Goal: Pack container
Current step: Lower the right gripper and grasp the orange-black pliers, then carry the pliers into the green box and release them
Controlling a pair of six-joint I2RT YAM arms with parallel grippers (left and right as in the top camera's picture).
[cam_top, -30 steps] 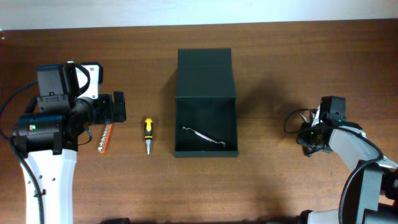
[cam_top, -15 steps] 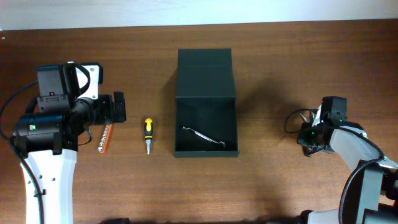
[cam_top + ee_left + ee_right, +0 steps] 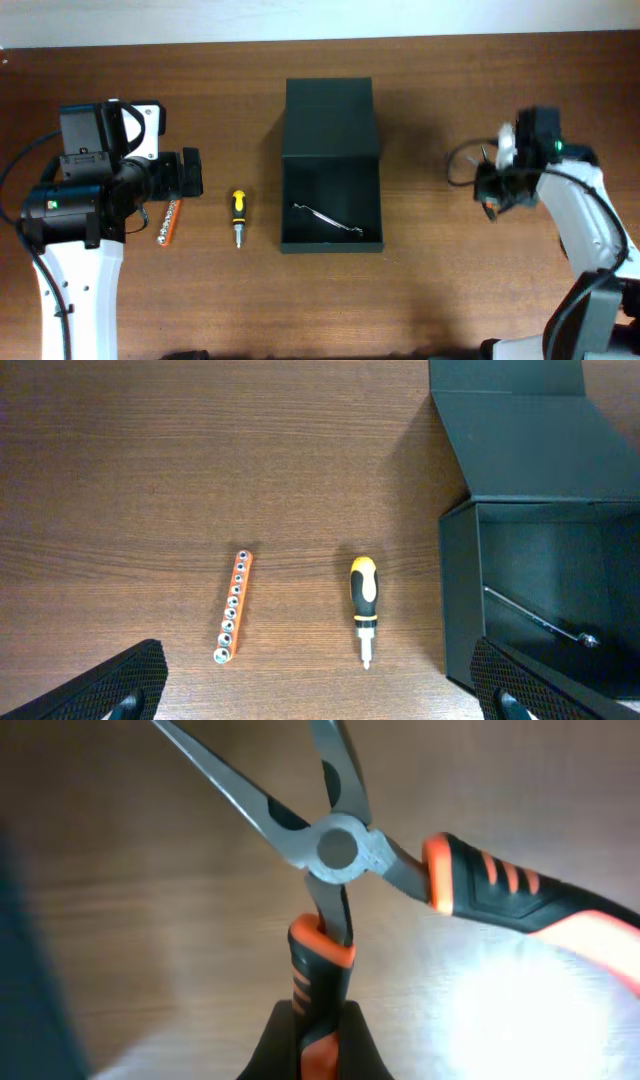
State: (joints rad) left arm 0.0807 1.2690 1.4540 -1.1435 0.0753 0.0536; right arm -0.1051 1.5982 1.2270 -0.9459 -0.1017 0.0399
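The dark green-black container [image 3: 331,160] stands open at the table's middle, its flap lid folded back; a thin metal tool [image 3: 328,220] lies inside. It also shows in the left wrist view [image 3: 530,540]. My right gripper [image 3: 492,185] is shut on one handle of orange-and-black pliers [image 3: 345,860], lifted above the table right of the container. The pliers' jaws are spread open. My left gripper [image 3: 188,172] is open and empty, above a yellow-and-black screwdriver [image 3: 364,603] and an orange socket rail [image 3: 233,607].
The screwdriver [image 3: 238,215] and socket rail [image 3: 168,222] lie on the wooden table left of the container. A pale wall edge runs along the table's far side.
My right gripper has risen and moved up and slightly left with the pliers. The left arm has not moved.
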